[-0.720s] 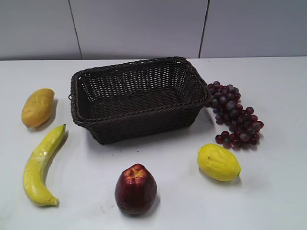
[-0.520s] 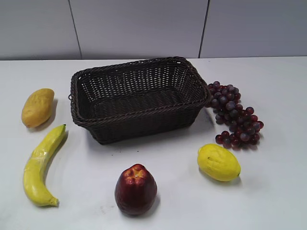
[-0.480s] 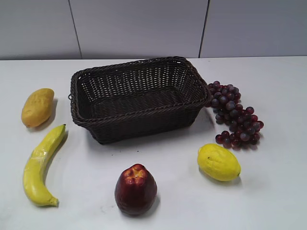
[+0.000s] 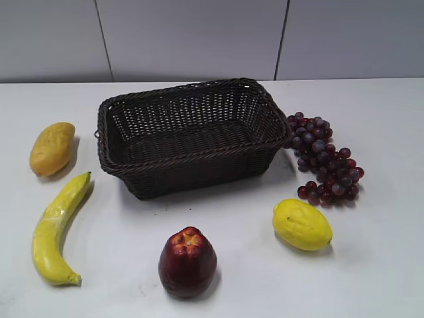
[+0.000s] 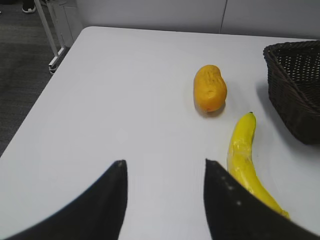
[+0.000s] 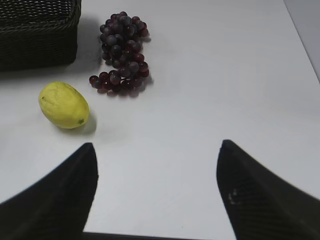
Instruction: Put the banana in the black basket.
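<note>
Five fruits lying on white table (image 4: 371, 265) around black basket (image 4: 189, 136), nothing inside it. Banana (image 4: 56, 228) lying flat off the basket's front-left corner, apart from it, tip pointing up toward the mango (image 4: 52, 148), which is sitting just left of basket. Grapes (image 4: 324, 159) resting close against basket's right side, possibly touching, hard to tell. Lemon (image 4: 301, 224) sitting in front of grapes, dark red apple (image 4: 187, 260) standing front centre. Left gripper (image 5: 165, 170) hovering above bare table, fingers spread and gripping nothing, banana (image 5: 247, 165) just to its right, partly hidden behind right finger (image 5: 235, 205). Right gripper (image 6: 157, 160) also spread wide and holding nothing, hanging over bare table, lemon (image 6: 63, 105) and grapes (image 6: 121, 52) ahead of it.
</note>
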### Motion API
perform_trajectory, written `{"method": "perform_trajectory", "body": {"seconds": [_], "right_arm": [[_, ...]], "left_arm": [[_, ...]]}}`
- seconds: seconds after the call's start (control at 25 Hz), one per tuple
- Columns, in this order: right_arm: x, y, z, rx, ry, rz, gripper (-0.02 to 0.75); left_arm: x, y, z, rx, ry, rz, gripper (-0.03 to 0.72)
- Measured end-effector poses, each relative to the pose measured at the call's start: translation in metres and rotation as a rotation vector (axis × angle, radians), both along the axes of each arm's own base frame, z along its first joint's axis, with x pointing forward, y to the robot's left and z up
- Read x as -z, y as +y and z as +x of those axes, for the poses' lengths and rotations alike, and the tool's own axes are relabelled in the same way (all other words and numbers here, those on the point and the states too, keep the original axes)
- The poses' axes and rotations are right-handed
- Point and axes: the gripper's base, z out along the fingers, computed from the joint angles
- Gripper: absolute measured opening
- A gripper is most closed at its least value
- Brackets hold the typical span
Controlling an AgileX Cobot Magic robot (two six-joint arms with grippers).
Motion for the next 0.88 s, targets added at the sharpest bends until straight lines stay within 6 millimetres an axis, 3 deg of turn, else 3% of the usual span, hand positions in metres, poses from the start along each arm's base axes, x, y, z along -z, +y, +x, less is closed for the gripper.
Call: {"method": "perform_trajectory", "body": {"seconds": [0.28,0.36,0.48,0.64,0.88], "right_arm": [[0.0,0.0,0.0,0.0,0.0,0.0,0.591],[0.0,0.0,0.0,0.0,0.0,0.0,0.591],[0.0,0.0,0.0,0.0,0.0,0.0,0.591],[0.0,0.0,0.0,0.0,0.0,0.0,0.591],[0.0,0.0,0.0,0.0,-0.001,0.0,0.591]], "left_arm": [[0.0,0.0,0.0,0.0,-0.001,0.001,0.354],[-0.002,0.0,0.0,0.002,-0.01,-0.003,0.428],[-0.015,-0.001,0.01,0.007,-0.048,-0.003,0.613],[-0.026,-0.001,0.04,0.009,-0.045,0.008,0.657],[-0.022,-0.006,0.109,0.043,0.096,-0.013,0.66]]}}
